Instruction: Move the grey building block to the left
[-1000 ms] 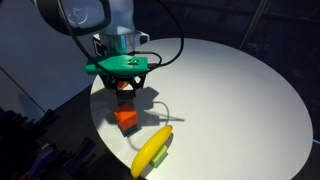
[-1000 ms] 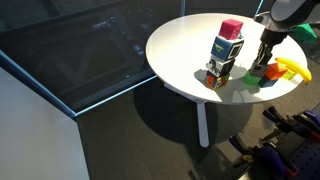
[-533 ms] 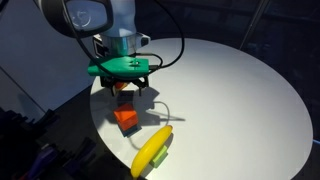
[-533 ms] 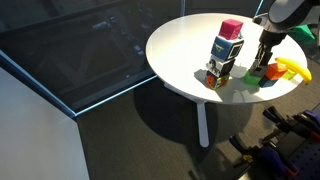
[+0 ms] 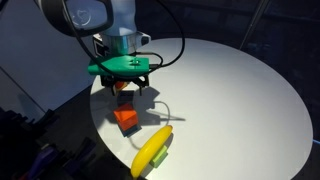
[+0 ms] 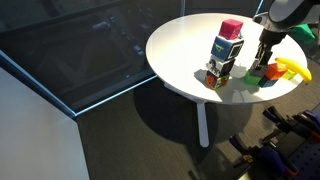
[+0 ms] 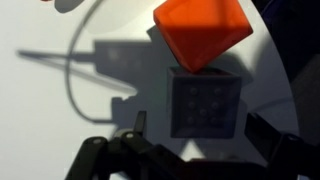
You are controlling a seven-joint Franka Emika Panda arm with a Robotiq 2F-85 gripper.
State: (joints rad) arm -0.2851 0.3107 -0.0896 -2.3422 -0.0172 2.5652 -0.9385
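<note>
Handling of the grey building block (image 7: 205,105) should be easy, by my judgement: it is a small, matte, rigid cube with a grid of shallow studs on its top face, probably light plastic, not fragile and not very slippery. It rests on a green block, directly under the gripper (image 7: 195,127), whose jaws stand apart, one on each side of the block and not touching it in the wrist view. The best hold seems to be across two opposite flat side faces, low enough that the pads meet plain wall, not the studded top. An orange cube (image 7: 200,30) sits just beside one corner of the block; whether the two touch I cannot tell, since the wrist view overlaps them. That neighbour could be nudged if the block is dragged instead of lifted. In an exterior view the banana (image 5: 152,150) lies beyond the orange cube, apart from the gripper, and the grey block itself is visible just below the gripper's fingers.
</note>
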